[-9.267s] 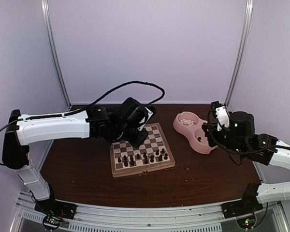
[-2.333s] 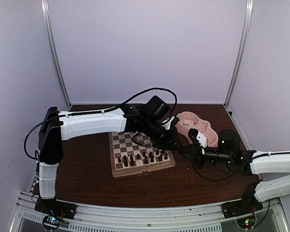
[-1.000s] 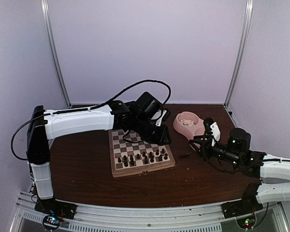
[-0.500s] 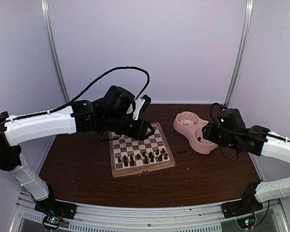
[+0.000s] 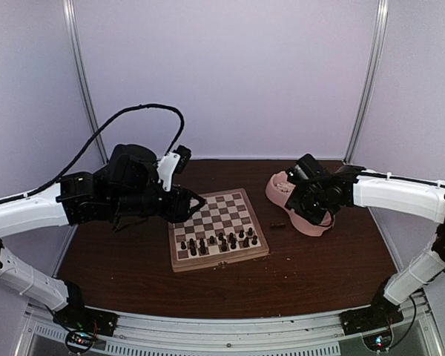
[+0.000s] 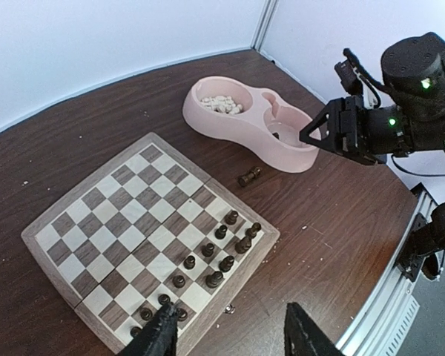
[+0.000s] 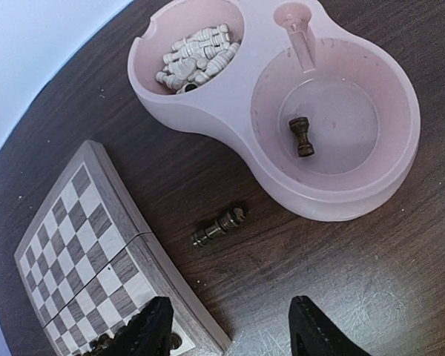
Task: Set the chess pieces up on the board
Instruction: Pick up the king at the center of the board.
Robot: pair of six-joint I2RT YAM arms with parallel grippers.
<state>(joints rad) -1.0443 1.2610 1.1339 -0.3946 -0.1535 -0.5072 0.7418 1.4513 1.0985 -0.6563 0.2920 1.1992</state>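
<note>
Both wide, empty: left end effector (image 6: 226, 337) at board (image 6: 119, 215) edge, right end effector (image 7: 230, 334) above pink bowl (image 7: 230, 104).

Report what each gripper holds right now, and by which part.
Nothing is held. The left gripper and the right gripper are both open with empty gaps. One dark piece lies loose on the table.

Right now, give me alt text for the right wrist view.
A dark chess piece lies on the table between pink double bowl and board. One compartment holds a second dark piece, the other cream pieces.
</note>
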